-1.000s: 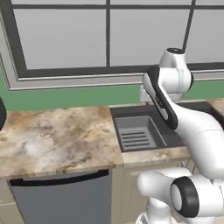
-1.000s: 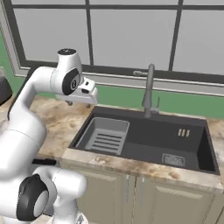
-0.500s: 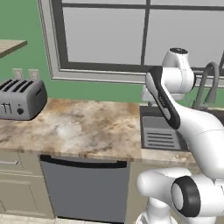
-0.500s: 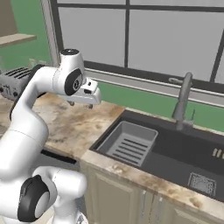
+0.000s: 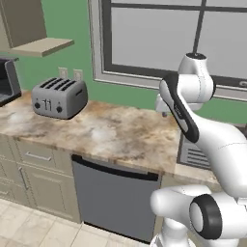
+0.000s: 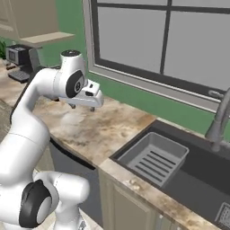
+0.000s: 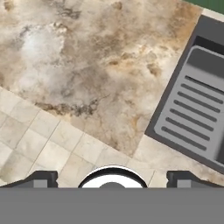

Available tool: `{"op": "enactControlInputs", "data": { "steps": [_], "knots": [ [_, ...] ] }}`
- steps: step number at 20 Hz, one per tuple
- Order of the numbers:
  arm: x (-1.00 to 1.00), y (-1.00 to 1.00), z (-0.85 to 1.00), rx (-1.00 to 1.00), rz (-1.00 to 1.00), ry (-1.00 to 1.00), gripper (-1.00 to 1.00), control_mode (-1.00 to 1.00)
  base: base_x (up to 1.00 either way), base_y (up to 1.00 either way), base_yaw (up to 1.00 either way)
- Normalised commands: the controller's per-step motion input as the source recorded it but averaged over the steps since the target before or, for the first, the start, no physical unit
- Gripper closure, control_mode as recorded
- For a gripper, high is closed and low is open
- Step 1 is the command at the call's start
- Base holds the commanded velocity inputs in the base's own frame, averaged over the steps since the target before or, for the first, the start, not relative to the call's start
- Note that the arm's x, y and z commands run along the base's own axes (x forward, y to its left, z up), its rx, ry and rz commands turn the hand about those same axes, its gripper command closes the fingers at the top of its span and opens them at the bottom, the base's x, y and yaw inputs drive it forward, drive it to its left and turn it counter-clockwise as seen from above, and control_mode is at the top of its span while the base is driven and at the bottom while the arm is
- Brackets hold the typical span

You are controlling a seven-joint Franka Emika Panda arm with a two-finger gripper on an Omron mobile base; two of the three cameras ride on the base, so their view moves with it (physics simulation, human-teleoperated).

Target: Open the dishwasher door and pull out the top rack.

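My arm is folded high, my claw (image 6: 83, 106) hanging over the marbled counter (image 5: 111, 132), tips wide apart, gripping nothing. The dishwasher door (image 5: 113, 200) stands shut below the counter edge, between toaster (image 5: 60, 98) and ribbed sink basin (image 6: 152, 158).

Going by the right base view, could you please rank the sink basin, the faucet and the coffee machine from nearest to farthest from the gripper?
From the gripper:
1. Sink basin, lower right, nearest.
2. Faucet, far right.
3. Coffee machine, far left on the counter, farthest.
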Motion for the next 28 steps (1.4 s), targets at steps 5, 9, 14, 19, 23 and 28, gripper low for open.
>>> {"op": "enactControlInputs", "data": {
  "steps": [5, 9, 14, 19, 23, 28],
  "knots": [
    [0.0, 0.0, 0.0, 0.0, 0.0, 0.0, -1.0, 1.0, -0.04, -0.29, 0.39],
    [0.0, 0.0, 0.0, 0.0, 0.0, 0.0, -1.0, 1.0, -0.07, -0.32, 0.38],
    [0.0, 0.0, 0.0, 0.0, 0.0, 0.0, -1.0, 1.0, -0.14, -0.36, 0.38],
    [0.0, 0.0, 0.0, 0.0, 0.0, 0.0, -1.0, 1.0, -0.16, -0.41, 0.34],
    [0.0, 0.0, 0.0, 0.0, 0.0, 0.0, -1.0, 1.0, -0.14, -0.49, 0.34],
    [0.0, 0.0, 0.0, 0.0, 0.0, 0.0, -1.0, 1.0, -0.02, -0.38, 0.24]
  ]
}}
